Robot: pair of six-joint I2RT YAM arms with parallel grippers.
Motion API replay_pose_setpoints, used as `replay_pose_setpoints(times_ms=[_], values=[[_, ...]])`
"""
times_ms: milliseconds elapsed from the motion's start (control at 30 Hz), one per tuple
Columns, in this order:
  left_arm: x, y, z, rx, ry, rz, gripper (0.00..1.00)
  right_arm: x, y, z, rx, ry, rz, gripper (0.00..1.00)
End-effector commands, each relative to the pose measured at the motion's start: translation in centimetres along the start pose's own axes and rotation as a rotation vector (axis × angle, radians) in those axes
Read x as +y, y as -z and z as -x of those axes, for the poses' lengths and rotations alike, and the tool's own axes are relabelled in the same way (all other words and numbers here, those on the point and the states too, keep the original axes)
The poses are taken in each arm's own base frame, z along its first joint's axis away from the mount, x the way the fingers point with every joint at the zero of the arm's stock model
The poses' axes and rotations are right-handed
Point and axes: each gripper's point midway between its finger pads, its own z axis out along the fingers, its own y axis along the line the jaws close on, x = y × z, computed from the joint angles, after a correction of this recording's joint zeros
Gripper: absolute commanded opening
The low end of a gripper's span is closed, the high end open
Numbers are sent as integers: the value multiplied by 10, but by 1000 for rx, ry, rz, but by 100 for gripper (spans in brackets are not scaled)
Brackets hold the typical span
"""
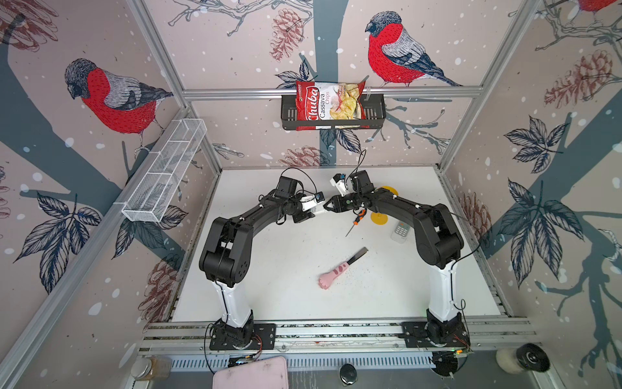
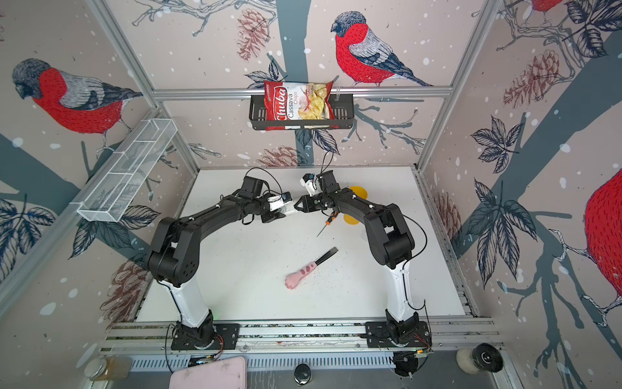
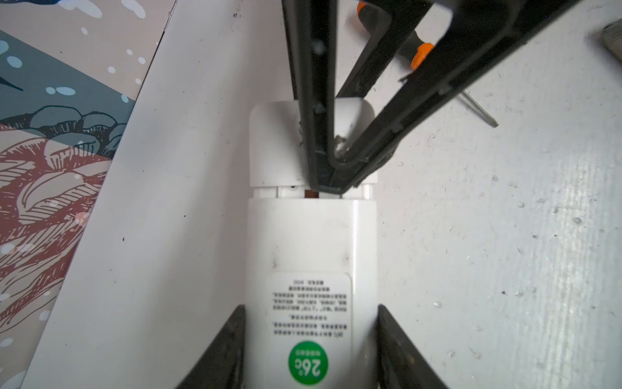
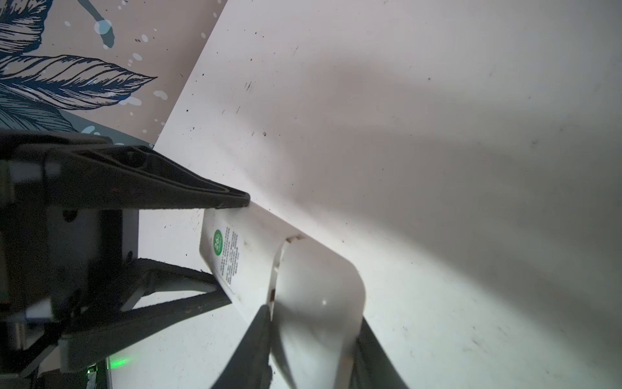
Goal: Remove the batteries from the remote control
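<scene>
Left claw [image 3: 309, 313] clamps remote control [image 3: 309, 235] at 12 o'clock above counter [image 1: 303, 296]; right claw [image 4: 313, 320] pinches battery cover [image 3: 276, 144], probably light and slippery; best gripped near seam.

Both top views look down; wrist views closely share the remote [image 3: 311, 256].

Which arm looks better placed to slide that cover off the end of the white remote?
Right. The right gripper is closed around the battery cover, which already shows a gap, so it probably only needs to pull. The left gripper is clamped on the remote, steadying it.
</scene>
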Motion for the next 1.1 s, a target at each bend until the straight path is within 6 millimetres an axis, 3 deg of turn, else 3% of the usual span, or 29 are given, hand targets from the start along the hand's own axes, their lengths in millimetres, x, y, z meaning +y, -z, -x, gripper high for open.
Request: replay_pose_setpoints(times_ms=[0,100,233,467,1067], values=[[2,4,20,-85,-12,-7,35,-17,-1,-5,16,27,-95,38],[2,4,20,-84,-10,-8,35,-17,0,-4,14,31,-102,49],[2,3,19,-81,-10,-7,35,-17,4,-2,7,41,-123,49],[0,1,20,-80,-8,-13,35,-18,10,0,0,53,-148,34],[-4,-5,13,-65,-1,-23,35,-15,25,1,-29,60,-175,24]])
